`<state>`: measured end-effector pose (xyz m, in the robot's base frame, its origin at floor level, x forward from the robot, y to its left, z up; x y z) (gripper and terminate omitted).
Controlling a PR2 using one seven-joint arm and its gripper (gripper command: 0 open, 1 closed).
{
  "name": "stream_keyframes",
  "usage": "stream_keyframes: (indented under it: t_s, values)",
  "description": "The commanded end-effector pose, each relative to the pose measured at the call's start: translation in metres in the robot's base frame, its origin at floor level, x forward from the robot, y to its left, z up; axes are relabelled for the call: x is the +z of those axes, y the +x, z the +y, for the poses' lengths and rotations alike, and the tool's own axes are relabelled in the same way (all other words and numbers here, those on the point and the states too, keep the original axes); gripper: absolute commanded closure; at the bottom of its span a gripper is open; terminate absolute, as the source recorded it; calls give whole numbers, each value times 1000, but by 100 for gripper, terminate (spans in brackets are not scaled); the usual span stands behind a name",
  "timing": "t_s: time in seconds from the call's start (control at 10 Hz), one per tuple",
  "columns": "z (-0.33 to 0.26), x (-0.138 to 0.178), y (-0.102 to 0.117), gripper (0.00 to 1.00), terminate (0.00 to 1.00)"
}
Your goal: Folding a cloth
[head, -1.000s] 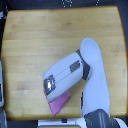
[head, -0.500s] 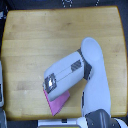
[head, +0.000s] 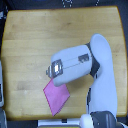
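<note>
The pink cloth (head: 56,97) lies on the wooden table (head: 30,40) near its front edge, a small four-cornered sheet with one corner pointing at the bottom of the exterior view. My gripper (head: 50,71) is at the end of the white arm (head: 97,55), which reaches in from the exterior view's right. It hangs over the cloth's upper corner, which it hides. The fingers are too blurred and too hidden under the wrist to tell whether they are open or shut, or whether they hold the cloth.
The arm's white upper part (head: 102,100) covers the table's lower right. Dark gear (head: 67,3) sits past the table's far edge. A pale object (head: 2,85) stands at the exterior view's left edge.
The gripper has moved toward the top of the exterior view, and more of the pink cloth now shows below it.
</note>
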<state>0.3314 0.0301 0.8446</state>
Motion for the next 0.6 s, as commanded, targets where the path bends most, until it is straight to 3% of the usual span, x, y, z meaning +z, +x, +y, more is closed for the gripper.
stream_keyframes:
  t_s: [0.0, 0.5]
  values:
    - [-76, 38, 73, 0, 0]
    - [-147, 45, 134, 0, 0]
